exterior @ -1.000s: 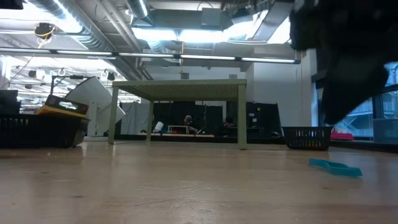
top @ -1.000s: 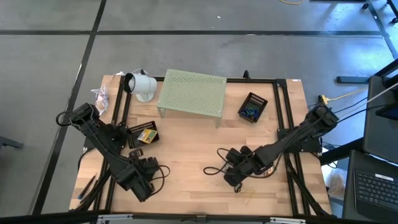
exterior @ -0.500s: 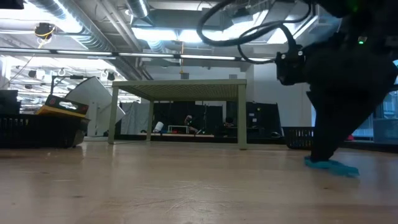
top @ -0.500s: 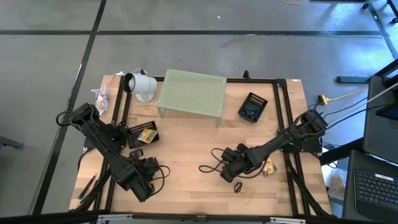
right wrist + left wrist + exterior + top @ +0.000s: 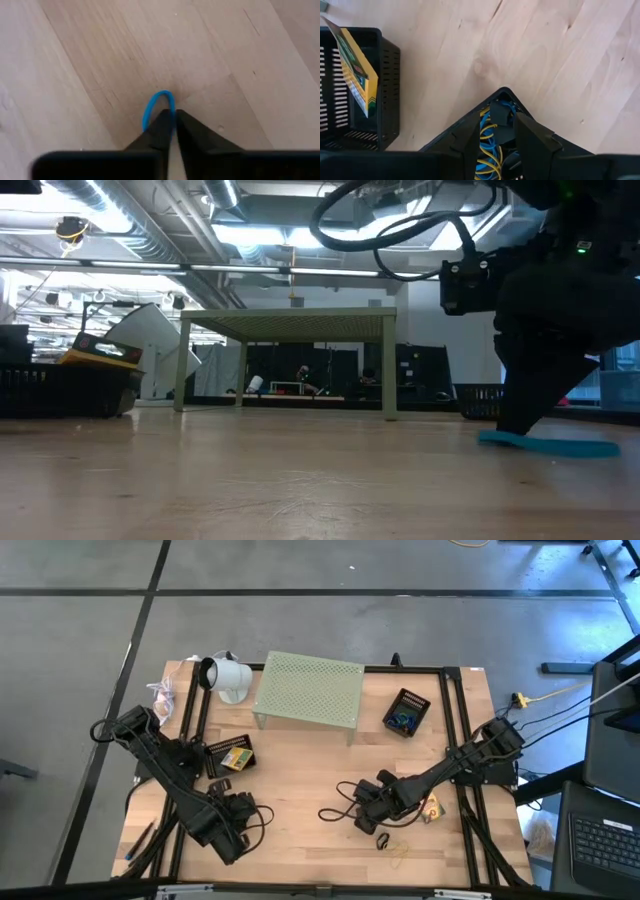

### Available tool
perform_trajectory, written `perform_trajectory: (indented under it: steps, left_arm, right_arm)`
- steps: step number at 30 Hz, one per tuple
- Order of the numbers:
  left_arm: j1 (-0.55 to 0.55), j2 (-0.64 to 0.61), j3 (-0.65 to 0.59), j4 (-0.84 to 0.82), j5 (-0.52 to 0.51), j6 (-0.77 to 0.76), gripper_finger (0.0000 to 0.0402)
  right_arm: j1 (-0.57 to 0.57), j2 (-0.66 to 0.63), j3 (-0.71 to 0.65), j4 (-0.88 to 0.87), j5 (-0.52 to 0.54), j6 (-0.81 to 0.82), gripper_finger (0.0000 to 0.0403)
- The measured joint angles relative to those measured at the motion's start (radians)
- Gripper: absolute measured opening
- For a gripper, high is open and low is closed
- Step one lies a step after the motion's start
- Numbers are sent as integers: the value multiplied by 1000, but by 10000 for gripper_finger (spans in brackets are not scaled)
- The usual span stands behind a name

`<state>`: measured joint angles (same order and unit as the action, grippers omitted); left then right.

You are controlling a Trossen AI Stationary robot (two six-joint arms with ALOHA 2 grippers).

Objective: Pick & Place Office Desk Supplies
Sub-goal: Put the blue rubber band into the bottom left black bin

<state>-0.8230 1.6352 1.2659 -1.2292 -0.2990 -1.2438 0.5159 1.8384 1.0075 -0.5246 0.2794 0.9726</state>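
A thin blue rubber band [image 5: 156, 106] lies on the wooden table; the low view shows it flat on the wood [image 5: 548, 444]. My right gripper [image 5: 173, 120] is down on it, right of the table's middle [image 5: 363, 823], and shut on it. My left gripper [image 5: 496, 142] hovers at the near left [image 5: 236, 818], part open above a small black bin [image 5: 504, 95] holding blue and yellow bands. Just beyond it stands another black bin [image 5: 228, 755] with a yellow-green card box [image 5: 355, 70] leaning inside. My left gripper is above the small black bin and holds nothing. My right gripper pinches one end of the blue band's loop [image 5: 169, 111] between its fingertips. The fingers slant steeply down from above. The rest of the loop lies on the table ahead of them.
A pale green perforated riser [image 5: 308, 688] stands at the far middle, a white cup-shaped object [image 5: 226, 676] to its left, a black bin with blue items [image 5: 405, 710] to its right. Tan bands [image 5: 399, 852] and a small black loop [image 5: 383, 840] lie near the right gripper.
My right gripper has come down onto the blue band and shifted a little toward the table's left edge, rolling slightly. The band now lies flatter and longer on the wood than before.
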Motion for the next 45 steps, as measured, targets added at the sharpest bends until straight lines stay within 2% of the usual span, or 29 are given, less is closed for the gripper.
perform_trajectory:
  steps: [2, 9, 14, 17, 23, 29, 34, 39, 45]
  left_arm:
    - [0, 0, 0, 0, -12, 0, 113]
    - [0, 0, 0, 0, -93, 0, 113]
    - [0, 0, 0, 1, -218, 0, 114]
    - [0, 0, 0, 12, -310, 0, 114]
    - [8, 0, 0, 93, -517, 41, 114]
    - [33, 0, 0, 300, -628, 278, 114]
    - [66, 0, 0, 505, -647, 568, 114]
    - [104, 0, 0, 694, -643, 822, 114]
    - [143, 0, 0, 825, -623, 1012, 114]
  right_arm:
    - [0, 0, 0, 1, -3, -17, 8]
    - [-1, -33, -7, -6, -9, -56, 3]
    - [0, -108, -7, 18, 67, -122, 2]
    - [-1, -156, -7, 86, 140, -213, 1]
    - [-27, -251, -5, 372, 223, -490, 1]
    - [-49, -308, -5, 699, 237, -802, 0]
    - [-53, -317, -5, 871, 226, -975, 0]
    - [-53, -317, -4, 898, 173, -1011, 0]
    - [-53, -317, -4, 899, 88, -1016, 0]
